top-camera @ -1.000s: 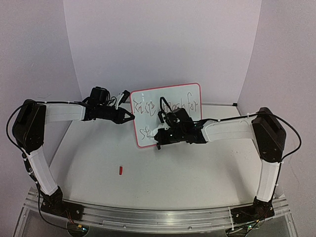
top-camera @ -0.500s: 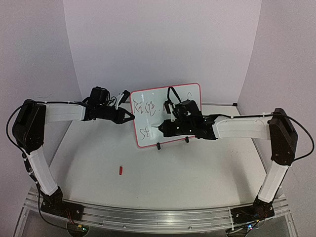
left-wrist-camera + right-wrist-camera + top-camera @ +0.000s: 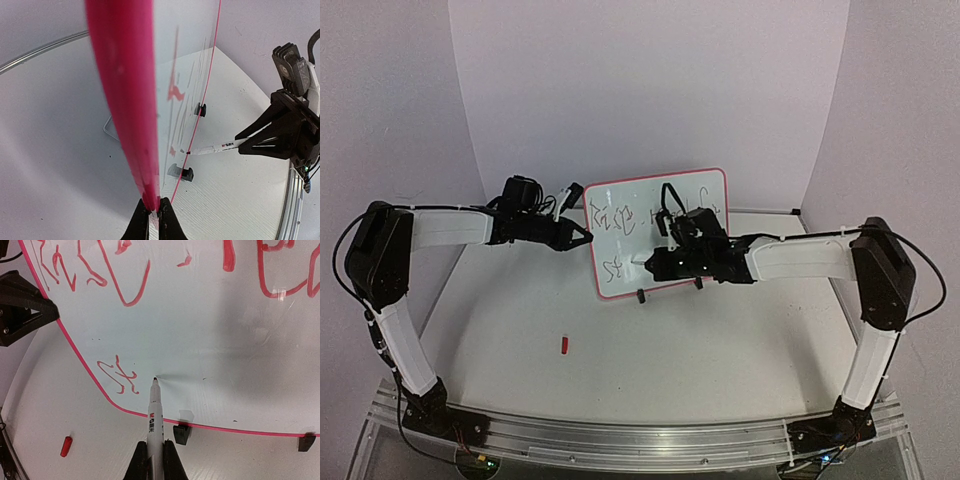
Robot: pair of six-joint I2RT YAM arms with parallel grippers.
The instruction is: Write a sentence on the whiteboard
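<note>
left fingers (image 3: 141, 223) clamped on whiteboard (image 3: 210, 340) edge, board upright on worktop (image 3: 670, 350). right fingers (image 3: 138, 463) gripped marker (image 3: 154, 415), tip touching board beside sentence (image 3: 120, 376) lower line.

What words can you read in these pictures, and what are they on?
On the whiteboard, top line: scrawl, maybe "Raise" and "rea"; the rest is cut off or hidden.
On the whiteboard, lower line: looks like "st".
On the marker: tiny print, too blurred to read.
</note>
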